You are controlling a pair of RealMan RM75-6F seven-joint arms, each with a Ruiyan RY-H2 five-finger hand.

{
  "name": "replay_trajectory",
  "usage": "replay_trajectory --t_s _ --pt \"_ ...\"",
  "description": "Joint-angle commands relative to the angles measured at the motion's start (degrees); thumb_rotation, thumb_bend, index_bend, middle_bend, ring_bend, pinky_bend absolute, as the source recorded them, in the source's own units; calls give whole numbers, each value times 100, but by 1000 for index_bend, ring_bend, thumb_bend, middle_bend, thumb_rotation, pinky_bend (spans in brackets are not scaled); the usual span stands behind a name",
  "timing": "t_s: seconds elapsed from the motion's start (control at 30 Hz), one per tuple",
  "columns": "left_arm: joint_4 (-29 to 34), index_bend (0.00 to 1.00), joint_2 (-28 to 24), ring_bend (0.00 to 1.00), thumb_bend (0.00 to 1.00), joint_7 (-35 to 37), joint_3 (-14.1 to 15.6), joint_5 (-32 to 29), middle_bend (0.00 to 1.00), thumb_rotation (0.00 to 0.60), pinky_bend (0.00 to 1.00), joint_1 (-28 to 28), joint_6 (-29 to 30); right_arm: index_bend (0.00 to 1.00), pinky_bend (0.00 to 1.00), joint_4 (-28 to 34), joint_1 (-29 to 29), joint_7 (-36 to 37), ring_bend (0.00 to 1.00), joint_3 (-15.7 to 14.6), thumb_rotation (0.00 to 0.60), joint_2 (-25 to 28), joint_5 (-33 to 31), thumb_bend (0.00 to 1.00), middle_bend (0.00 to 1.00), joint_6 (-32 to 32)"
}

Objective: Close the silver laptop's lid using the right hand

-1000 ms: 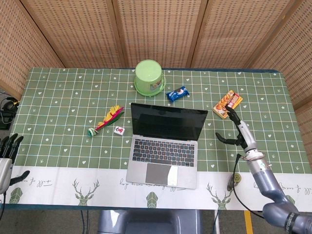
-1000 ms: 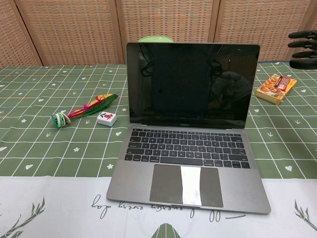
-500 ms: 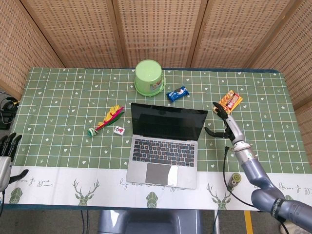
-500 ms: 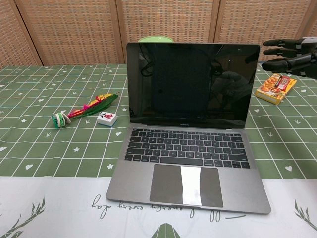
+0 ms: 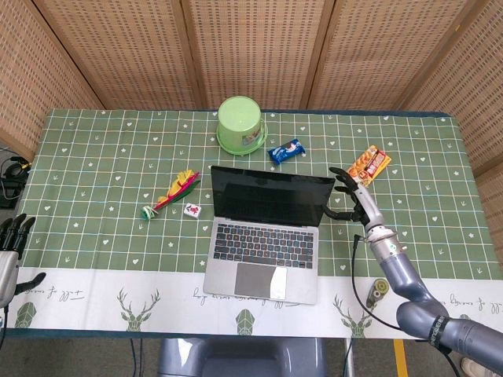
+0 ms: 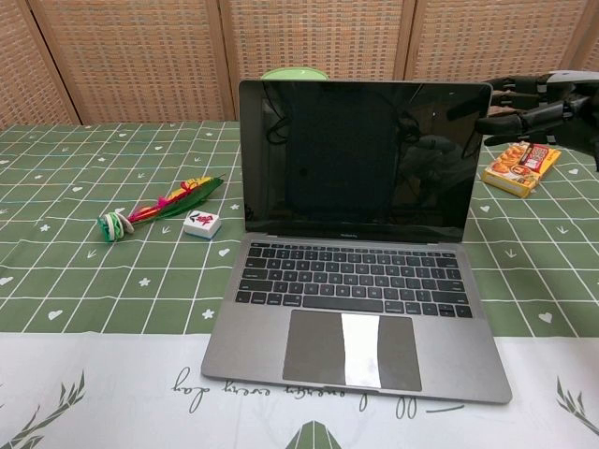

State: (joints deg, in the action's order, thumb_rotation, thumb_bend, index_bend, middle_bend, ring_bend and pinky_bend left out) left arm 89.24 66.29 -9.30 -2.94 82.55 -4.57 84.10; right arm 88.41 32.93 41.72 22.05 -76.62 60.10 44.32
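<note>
- Silver laptop (image 5: 267,236) sits mid-table near the front edge, lid (image 6: 365,159) fully upright; closing not started.
- Right hand (image 5: 351,200) just beside lid's right edge, fingers spread, empty; contact unclear.
- Left hand (image 5: 9,239) idle at far left, holding nothing.

Right hand (image 5: 350,198) raised above table at right, fingers apart and extended toward left, thumb (image 5: 333,212) out below them, nothing held; in chest view same hand (image 6: 533,105) enters from right edge, dark fingers pointing left. Right forearm (image 5: 391,259) grey, runs from lower right corner up to wrist, thin cable looped beside it. Left hand (image 5: 11,239) low at far left edge of head view, dark fingers pointing up, slightly apart, holding nothing; not seen in chest view
</note>
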Motion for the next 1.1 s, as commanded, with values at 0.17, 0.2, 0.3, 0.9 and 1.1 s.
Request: replay_trajectory --t_s 0.17,0.2,0.3,0.9,1.1 --pt "15 0 -3 0 0 -10 11 14 0 600 0 2 9 203 281 131 5 -91 205 -1 600 15 -27 485 232 -15" --pt "17 0 -4 0 0 -9 11 16 0 600 0 2 11 206 288 150 9 -101 214 1 600 20 -35 484 238 -23" --pt "18 0 -6 0 0 -4 13 18 0 600 0 4 17 221 315 226 15 -125 242 19 600 41 -61 484 263 -37" --pt "48 0 -31 0 0 16 29 58 0 600 0 12 52 293 421 542 -53 -18 411 94 600 190 -24 482 397 -99" --pt "62 0 -38 0 0 14 38 82 0 600 0 16 69 308 439 667 -115 186 435 96 600 270 180 475 414 -161"
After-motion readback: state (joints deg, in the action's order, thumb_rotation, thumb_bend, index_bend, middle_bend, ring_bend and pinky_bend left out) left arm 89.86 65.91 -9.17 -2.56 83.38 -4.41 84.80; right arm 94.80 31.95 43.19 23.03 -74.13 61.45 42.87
